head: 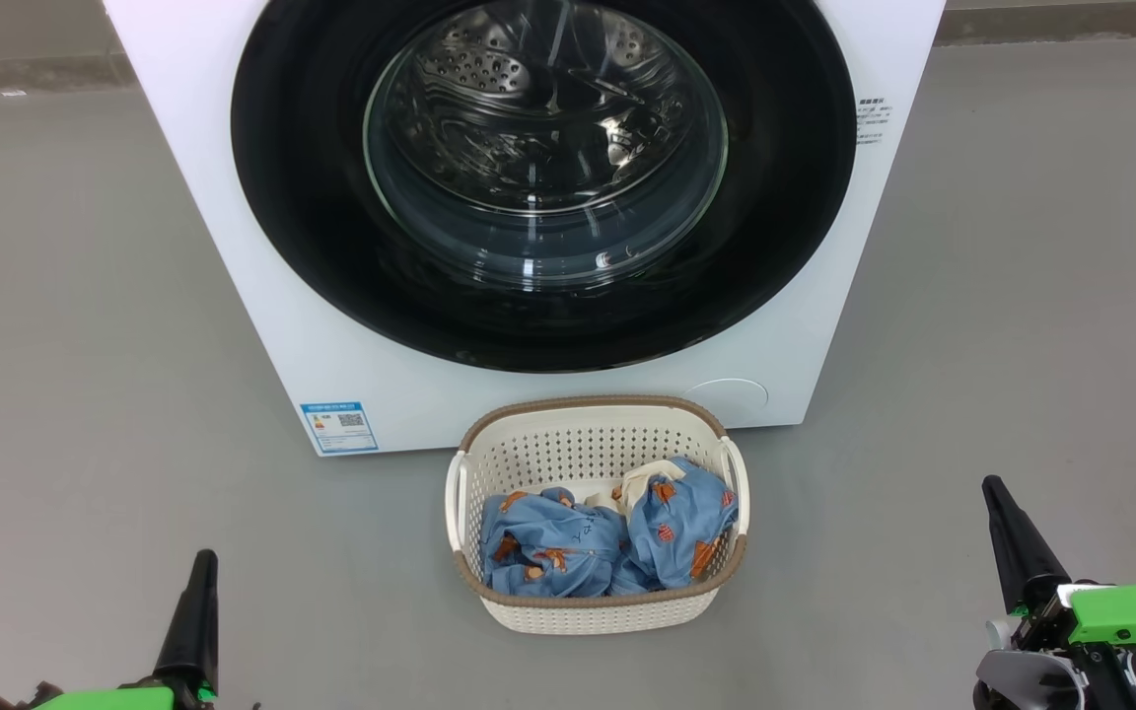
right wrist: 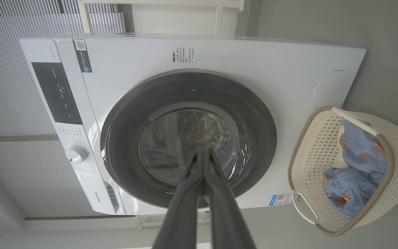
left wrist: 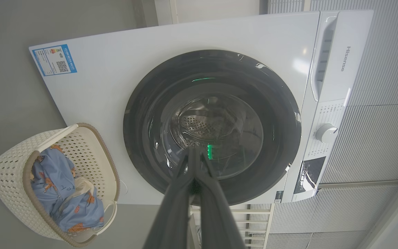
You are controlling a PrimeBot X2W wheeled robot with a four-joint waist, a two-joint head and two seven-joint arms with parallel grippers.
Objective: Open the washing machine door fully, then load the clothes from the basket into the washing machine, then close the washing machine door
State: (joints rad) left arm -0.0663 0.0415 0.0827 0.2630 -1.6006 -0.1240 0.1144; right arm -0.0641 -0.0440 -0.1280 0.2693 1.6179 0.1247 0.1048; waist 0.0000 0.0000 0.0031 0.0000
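Wrist views catch the washing machine's (left wrist: 123, 76) dial (left wrist: 327, 133); the head view looks into the basket (head: 588, 449) of clothes (head: 548, 542). Left gripper (left wrist: 194, 149) and right gripper (right wrist: 204, 149) are closed, empty.

Closed washing machine door (right wrist: 185, 135) behind the right pincer (right wrist: 204, 150) (tips together), basket (right wrist: 309, 145) of clothes (right wrist: 358, 180) alongside.

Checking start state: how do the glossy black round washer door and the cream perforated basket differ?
The round glossy black washing machine door is shut against the big white machine; the cream perforated plastic basket stands open-topped on the grey floor. The basket holds light blue bear-print clothes; the drum behind the door's glass looks empty. Shared: neither is touched.
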